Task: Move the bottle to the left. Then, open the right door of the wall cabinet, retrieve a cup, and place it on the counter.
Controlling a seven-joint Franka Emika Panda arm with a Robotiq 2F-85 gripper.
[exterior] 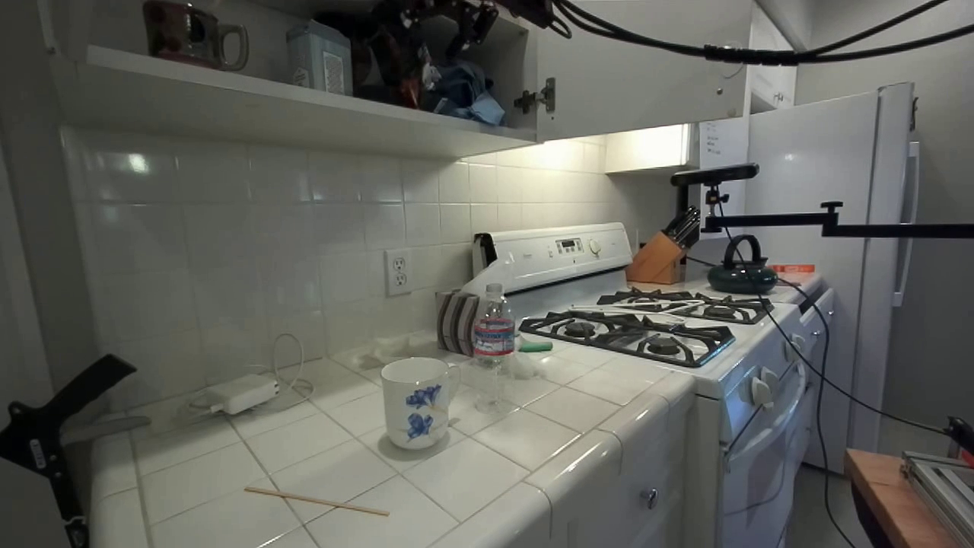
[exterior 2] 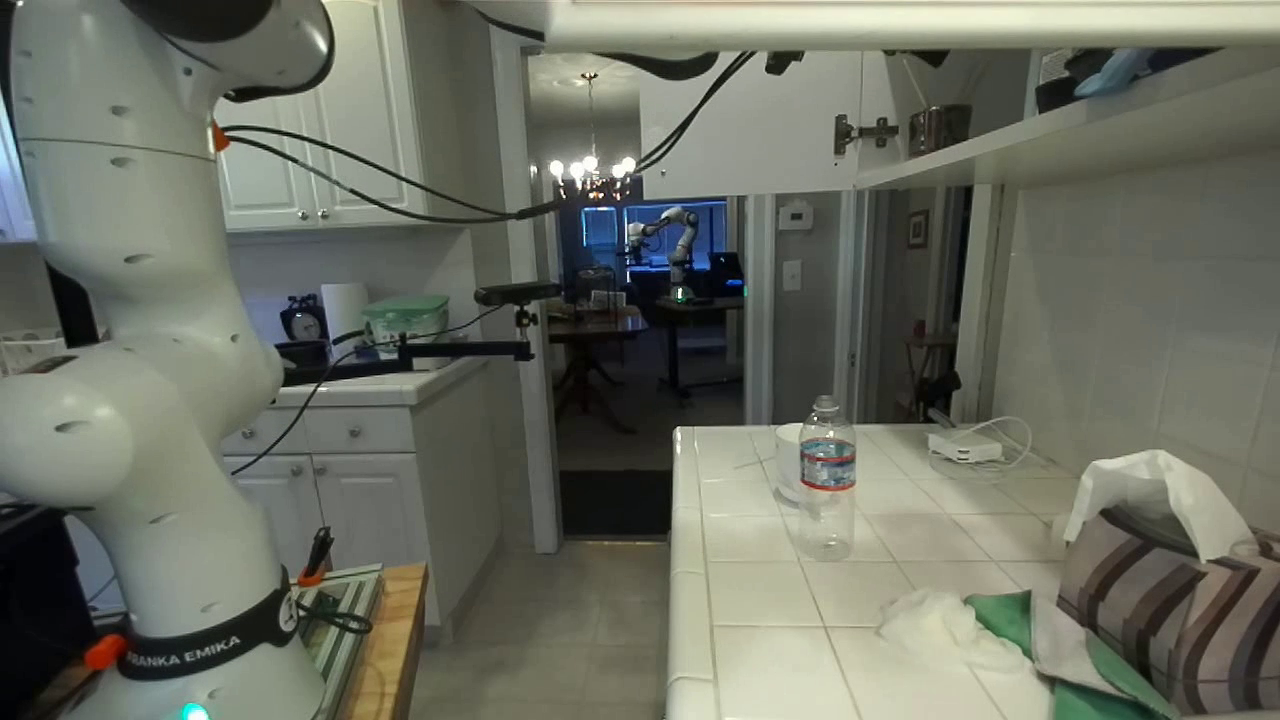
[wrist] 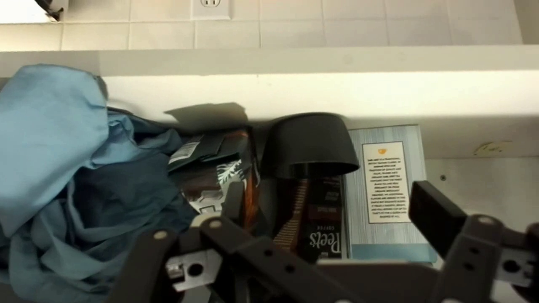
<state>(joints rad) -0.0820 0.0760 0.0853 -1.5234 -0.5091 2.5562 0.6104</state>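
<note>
At the wall cabinet (exterior: 304, 114), right door (exterior: 643, 72) swung out, you have the gripper (wrist: 332, 206) with its fingers spread wide and free. Wrist view: black cup (wrist: 309, 141) on the shelf (wrist: 379, 90), near a pale blue box (wrist: 385, 231), clear of your fingers. Bottle (exterior: 494, 339): upright on the counter (exterior: 525, 428), near the white mug (exterior: 411, 403), in both exterior views.

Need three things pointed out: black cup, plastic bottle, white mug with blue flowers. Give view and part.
Black cup (wrist: 310, 143): wrist view, on its outer side wall.
Plastic bottle (exterior 2: 828, 466): in an exterior view, on its label.
White mug (exterior: 413, 405): in an exterior view, on its flowered side.
</note>
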